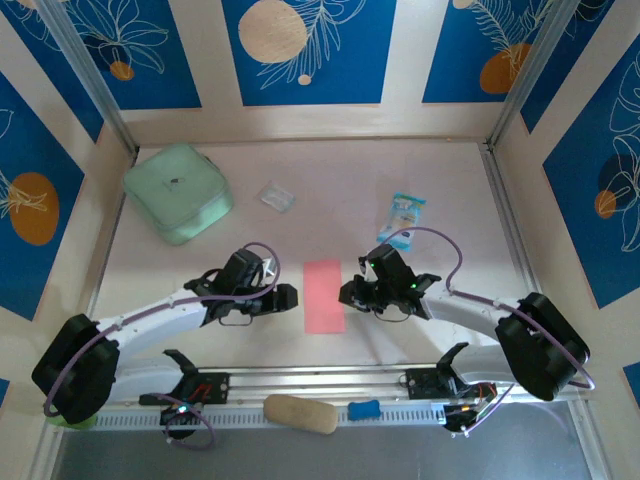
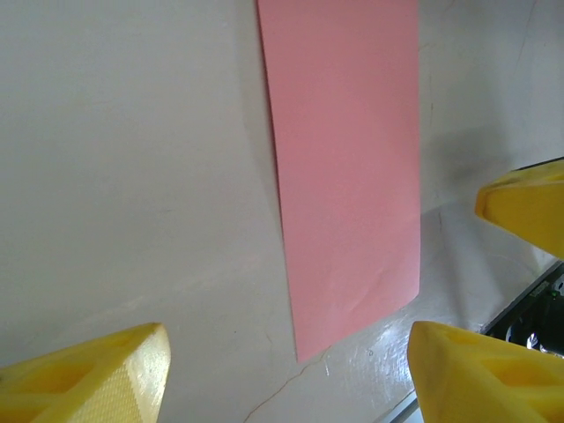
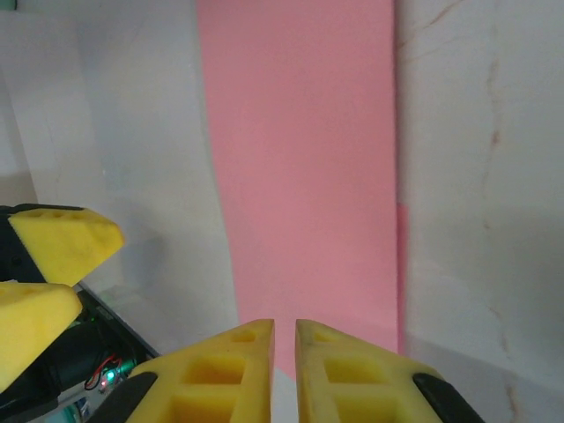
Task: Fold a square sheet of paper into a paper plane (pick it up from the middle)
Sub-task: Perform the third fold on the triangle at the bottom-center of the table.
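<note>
Lying flat, the sheet of paper (image 1: 323, 295) looked thin, limp and light, best pinched mid-edge; the left gripper (image 1: 287, 297) gaped open beside it, the right gripper (image 1: 347, 293) had its jaws nearly together.

From my station I see a pale, off-white tabletop (image 1: 340, 190), scuffed and hairline-cracked in the wrist views. Cream walls (image 1: 405, 60) box it in on 3 sides, set with blue panels (image 1: 350, 80) bearing white leaf outlines and orange or cream discs. 2 aluminium posts (image 1: 90, 80) lean at the back corners. The light is soft and even.
</note>
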